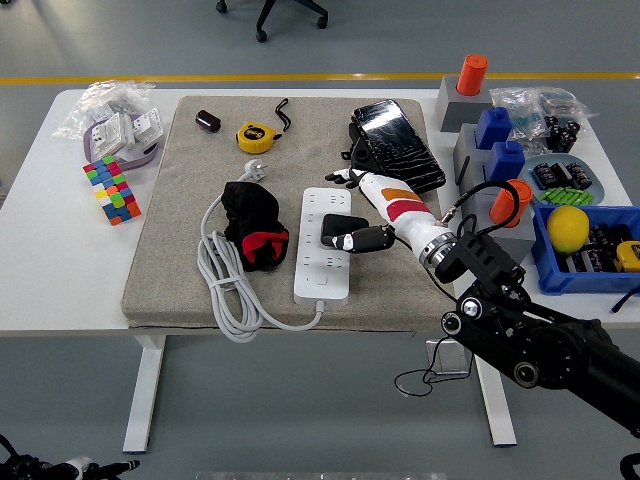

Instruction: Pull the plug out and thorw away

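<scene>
A white power strip point(325, 250) lies on the grey mat point(180, 230), and a black plug point(333, 228) is seated in its right side. Its white cable point(225, 295) coils at the left and ends in a white plug point(257, 170) lying on the mat. My right hand point(352, 208) reaches in from the lower right and hovers over the strip's right edge. The thumb point(362, 240) sits right beside the black plug, while the other fingers point(345, 178) spread out above the strip's top end. I see nothing in its grasp. The left arm is just in view at the bottom left.
A black and red glove point(255, 228) lies left of the strip. A yellow tape measure point(253, 136), a black cylinder point(208, 121) and a black case point(398, 145) sit at the mat's far side. A blue bin point(545, 275) and blocks crowd the right; a colour cube point(113, 190) lies left.
</scene>
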Tool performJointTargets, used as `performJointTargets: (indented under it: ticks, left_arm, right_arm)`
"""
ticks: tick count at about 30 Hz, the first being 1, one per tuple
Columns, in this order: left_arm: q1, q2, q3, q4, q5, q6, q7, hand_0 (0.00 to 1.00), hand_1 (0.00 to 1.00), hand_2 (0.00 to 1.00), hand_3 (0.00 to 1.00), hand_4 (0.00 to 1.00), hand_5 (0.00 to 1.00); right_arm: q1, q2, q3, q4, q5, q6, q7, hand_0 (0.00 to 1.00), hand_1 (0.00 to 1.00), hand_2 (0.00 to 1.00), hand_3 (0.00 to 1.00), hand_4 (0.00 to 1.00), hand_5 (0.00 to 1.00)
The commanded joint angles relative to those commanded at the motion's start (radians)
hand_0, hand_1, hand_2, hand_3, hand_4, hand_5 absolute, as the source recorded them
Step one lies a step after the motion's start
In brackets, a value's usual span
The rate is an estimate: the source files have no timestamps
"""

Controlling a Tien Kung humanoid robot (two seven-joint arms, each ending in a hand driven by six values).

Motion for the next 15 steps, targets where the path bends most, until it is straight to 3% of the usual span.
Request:
performJointTargets:
  ticks: [9,10,15]
  left_arm:
    - [-0.001,-0.002,0.01,-0.001,0.004,-0.001,0.001,0.526,0.665,0.693,0.663,0.826,0.698]
    - [-0.001,-0.002,0.011,-0.002,0.004,-0.002,0.001,0.526,0.665,0.693,0.662,0.825,0.698]
    - [0.001,-0.003,0.013,-0.002,0.005,-0.003,0.002,0.526,0.665,0.693,0.662,0.825,0.698]
  right_arm:
    - [0.027,0.036,-0.044,-0.097,0.036,-0.057,0.048,0.654,0.706,0.701,0.757,0.998,0.227]
    - [0.03,0.038,-0.05,-0.107,0.039,-0.058,0.051,0.583,0.663,0.669,0.662,0.998,0.162]
    - [0.04,0.05,-0.076,-0.145,0.059,-0.065,0.064,0.583,0.663,0.669,0.662,0.998,0.162]
